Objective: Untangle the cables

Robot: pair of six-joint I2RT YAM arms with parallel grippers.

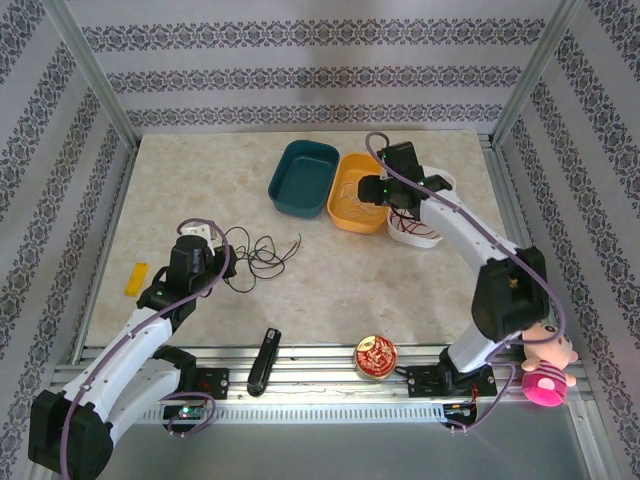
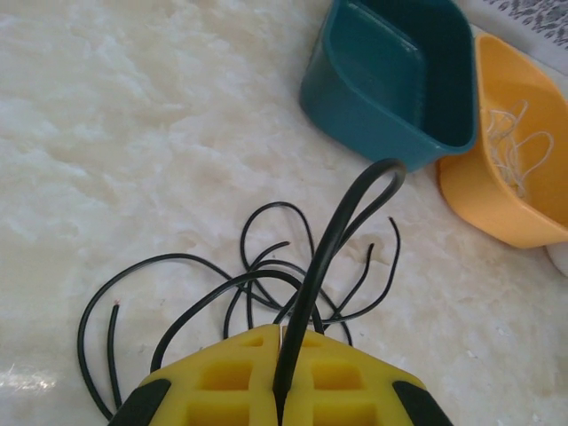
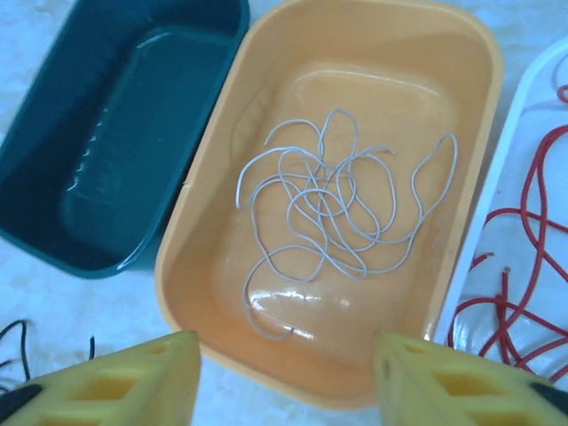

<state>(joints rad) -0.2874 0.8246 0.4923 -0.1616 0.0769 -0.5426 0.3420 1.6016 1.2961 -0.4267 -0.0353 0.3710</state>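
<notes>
My left gripper (image 2: 284, 335) is shut on a loop of the black cable (image 2: 337, 222), which rises from between the yellow fingers. The remainder of that cable lies in loose overlapping loops on the table (image 1: 262, 252), just right of the left gripper (image 1: 205, 238). A white cable (image 3: 340, 191) lies tangled in the orange tub (image 3: 191, 266). Red cable (image 3: 524, 200) lies in the white tub (image 3: 497, 177) to its right. My right gripper (image 3: 288, 355) hangs open over the near end of the orange tub, holding nothing; from above it shows at the back right (image 1: 385, 190).
An empty teal tub (image 1: 303, 178) stands left of the orange tub (image 1: 345, 215) at the back. A yellow block (image 1: 136, 278) lies at the left. A black stapler-like object (image 1: 264, 360), a red round tin (image 1: 375, 357) and a pink plush toy (image 1: 545, 370) sit along the near edge.
</notes>
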